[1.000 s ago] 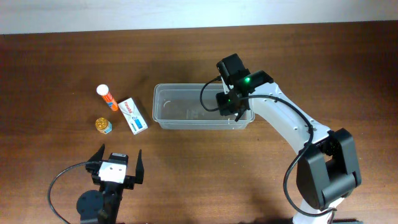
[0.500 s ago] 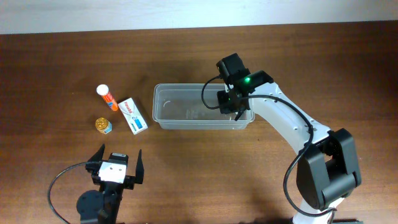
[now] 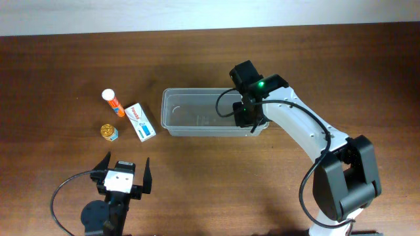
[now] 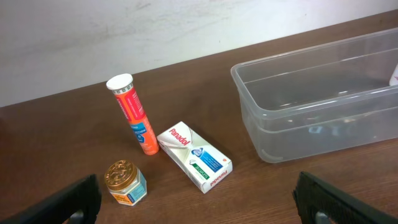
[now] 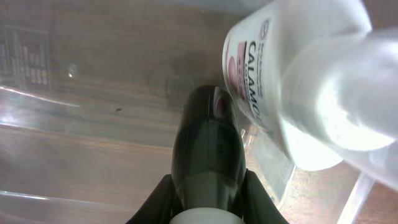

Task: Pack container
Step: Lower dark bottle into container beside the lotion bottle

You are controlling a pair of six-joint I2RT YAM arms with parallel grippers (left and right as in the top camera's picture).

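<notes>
The bottle (image 5: 292, 81) is clamped by the right gripper (image 3: 244, 115) at the 3 o'clock end of the container (image 3: 197, 130), mid-table; release is best delayed until the tub's floor is met; the left gripper (image 3: 123, 165), at 7 o'clock, is spread wide.

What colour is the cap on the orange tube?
White. The cap shows best in the left wrist view.

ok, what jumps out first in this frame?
The right gripper, clamped on a dark bottle with a white cap, hangs at the right end of the clear container mid-table. Left of the container an orange tube, a Panadol box and a small gold-lidded jar lie unpacked; the left gripper sits open at the near edge.
</notes>
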